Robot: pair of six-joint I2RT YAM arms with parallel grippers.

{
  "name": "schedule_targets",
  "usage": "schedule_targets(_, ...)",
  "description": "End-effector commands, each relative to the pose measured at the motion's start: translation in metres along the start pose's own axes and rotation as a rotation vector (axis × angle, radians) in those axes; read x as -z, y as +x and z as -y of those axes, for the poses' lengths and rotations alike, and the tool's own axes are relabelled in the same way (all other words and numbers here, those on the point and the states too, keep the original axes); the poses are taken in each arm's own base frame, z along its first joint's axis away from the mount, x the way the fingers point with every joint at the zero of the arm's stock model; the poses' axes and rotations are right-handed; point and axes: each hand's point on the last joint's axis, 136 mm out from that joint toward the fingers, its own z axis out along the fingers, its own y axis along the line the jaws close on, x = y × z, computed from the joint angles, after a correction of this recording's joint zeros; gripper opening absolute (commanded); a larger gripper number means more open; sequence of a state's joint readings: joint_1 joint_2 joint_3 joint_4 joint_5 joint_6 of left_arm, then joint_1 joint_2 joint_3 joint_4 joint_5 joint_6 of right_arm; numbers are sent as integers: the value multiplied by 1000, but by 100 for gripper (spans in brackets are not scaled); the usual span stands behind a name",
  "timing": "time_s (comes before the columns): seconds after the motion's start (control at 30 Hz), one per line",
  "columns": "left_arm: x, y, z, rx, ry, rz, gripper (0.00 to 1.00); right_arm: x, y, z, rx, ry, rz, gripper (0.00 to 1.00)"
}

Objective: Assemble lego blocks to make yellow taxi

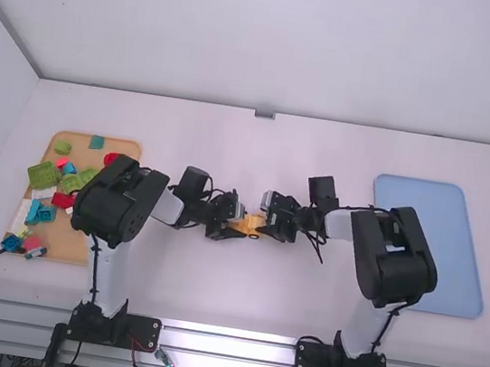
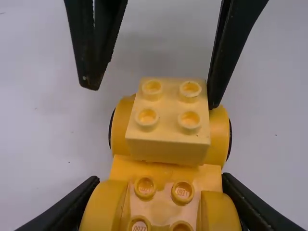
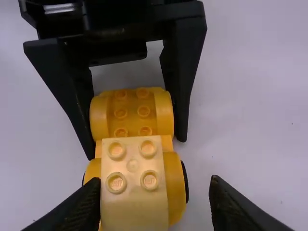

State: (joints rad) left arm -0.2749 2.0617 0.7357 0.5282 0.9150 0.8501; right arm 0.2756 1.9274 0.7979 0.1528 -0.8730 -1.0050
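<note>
Two robot arms met over the middle of a white desk (image 1: pixel 239 292), where a partly built yellow toy car (image 1: pixel 249 224) stood between their hands. The left hand (image 1: pixel 235 221) gripped the car by its body, one finger along each side of the rounded yellow fenders, as the left wrist view showed. At the end of the car facing the right arm sat a pale yellow block (image 2: pixel 168 118), its four round studs up, set between the two curved yellow flanks. The right hand (image 1: pixel 268 216) stood open around that end; its fingers were spread wider than the block, one of them against the block's side, the other well apart from it. How firmly the block was seated could not be told, its underside being hidden. Bare studs (image 3: pixel 132 112) showed between the fenders at the end held by the left hand. Out to the left, beyond the left arm, a tan tray (image 1: pixel 62 240) held a jumble of loose pieces, among them a green block (image 1: pixel 43 175), a red block (image 1: pixel 63 201), a teal block (image 1: pixel 96 142) near the far edge and a pink piece (image 1: pixel 33 243) near the closest corner. A blue tray (image 1: pixel 454 286) lay to the right, partly behind the right arm.
</note>
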Motion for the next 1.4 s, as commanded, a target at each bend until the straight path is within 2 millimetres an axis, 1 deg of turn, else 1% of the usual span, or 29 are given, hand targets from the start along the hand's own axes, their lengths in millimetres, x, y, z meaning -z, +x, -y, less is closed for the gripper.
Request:
schedule_targets(0.0,-2,12,7,34,13,-30,59,10,-23,-2,39,-11,75,58)
schedule_targets(0.07,-2,12,7,34,14,-31,59,26,-44,-4,83,-16,141,58)
schedule_targets(0.1,-2,12,7,34,14,-31,59,26,-44,-4,83,-16,141,58)
schedule_targets(0.13,-2,12,7,34,14,-31,59,32,-49,-4,104,-12,155,58)
schedule_targets(0.17,-2,12,7,33,13,-31,59,36,-52,-3,120,-1,158,54)
schedule_targets(0.2,-2,12,7,33,13,-31,59,37,-52,-2,120,5,152,35)
schedule_targets(0.23,-2,12,7,34,13,-31,59,37,-51,-1,119,9,149,20)
schedule_targets(0.27,-2,12,7,35,13,-31,59,37,-49,0,114,12,141,0)
schedule_targets(0.37,-2,12,7,34,13,-31,59,32,-42,-2,97,-3,132,0)
schedule_targets(0.43,-2,12,7,34,13,-31,59,23,-34,-6,64,-21,109,0)
schedule_targets(0.47,-2,12,7,34,14,-31,58,22,-32,-6,56,-23,106,0)
schedule_targets(0.6,-2,12,8,34,14,-31,58,4,-11,-9,-29,-46,74,0)
schedule_targets(0.7,-2,12,8,35,14,-31,58,0,-2,-12,-58,-62,66,0)
schedule_targets(1.0,-2,12,7,34,13,-30,58,-3,11,-14,-104,-58,5,0)
schedule_targets(1.2,-2,12,7,34,13,-31,57,-12,24,-20,-99,-46,-109,0)
schedule_targets(1.37,-2,12,7,33,12,-31,57,-16,36,-24,-103,-39,-197,0)
